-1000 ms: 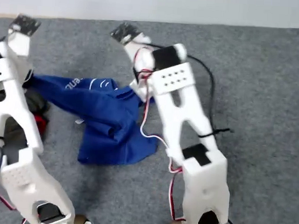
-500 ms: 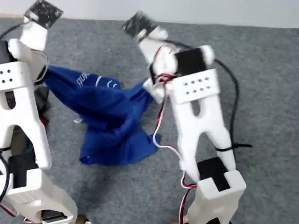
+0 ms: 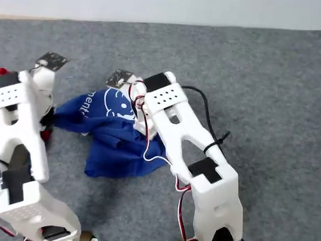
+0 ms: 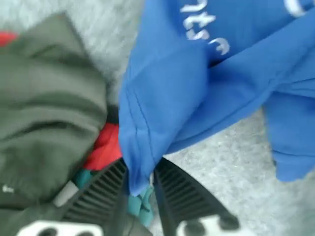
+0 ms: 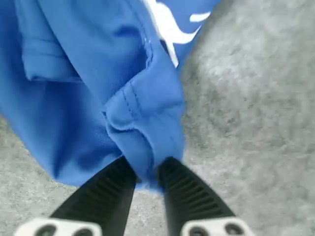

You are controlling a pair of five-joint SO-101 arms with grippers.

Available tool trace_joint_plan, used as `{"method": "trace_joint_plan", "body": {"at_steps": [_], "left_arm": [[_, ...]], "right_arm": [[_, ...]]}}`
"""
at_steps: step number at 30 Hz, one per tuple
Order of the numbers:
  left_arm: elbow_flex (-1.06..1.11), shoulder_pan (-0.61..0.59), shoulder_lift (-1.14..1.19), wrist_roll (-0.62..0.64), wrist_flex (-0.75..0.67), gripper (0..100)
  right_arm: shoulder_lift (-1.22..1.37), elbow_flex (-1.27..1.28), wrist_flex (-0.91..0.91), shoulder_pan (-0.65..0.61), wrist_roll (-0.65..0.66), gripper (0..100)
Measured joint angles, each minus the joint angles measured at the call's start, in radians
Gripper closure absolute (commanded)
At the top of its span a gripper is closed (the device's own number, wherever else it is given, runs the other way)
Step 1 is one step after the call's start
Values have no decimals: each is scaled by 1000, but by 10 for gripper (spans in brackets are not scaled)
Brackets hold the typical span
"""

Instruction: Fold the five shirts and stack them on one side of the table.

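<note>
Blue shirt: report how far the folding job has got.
Done: nothing looks folded; the blue shirt lies bunched on the grey table. In hand: the left pincer and the right pincer are each shut on an edge of that shirt. Left: folding it, then the crumpled dark garment and red garment heaped by the left arm, and stacking.

Blue shirt (image 3: pixel 117 145): soft matt cloth, creased, stitched hems. White print on it: flat, slightly smoother than the fabric.
Table (image 3: pixel 272 95): grey felt-like cover, rough, fuzzy, matt.
Arms (image 3: pixel 185 125): white plastic, smooth, faint sheen.
Left tool (image 4: pixel 139 169), right tool (image 5: pixel 146 164): black plastic, ribbed inner faces, matt.
Dark green garment (image 4: pixel 44 98): matt cloth, soft folds.
Red cloth (image 4: pixel 103 150): matt.
</note>
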Motion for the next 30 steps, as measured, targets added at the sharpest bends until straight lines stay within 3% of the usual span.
{"method": "trace_joint_plan", "body": {"at_steps": [9,17,30], "left_arm": [[6,-17,0,0,-55,995],[6,-6,0,0,-57,995],[6,17,0,0,-57,995]], "right_arm": [[11,-28,124,8,2,861],[21,-28,115,106,0,862],[135,-28,8,107,3,862]]}}
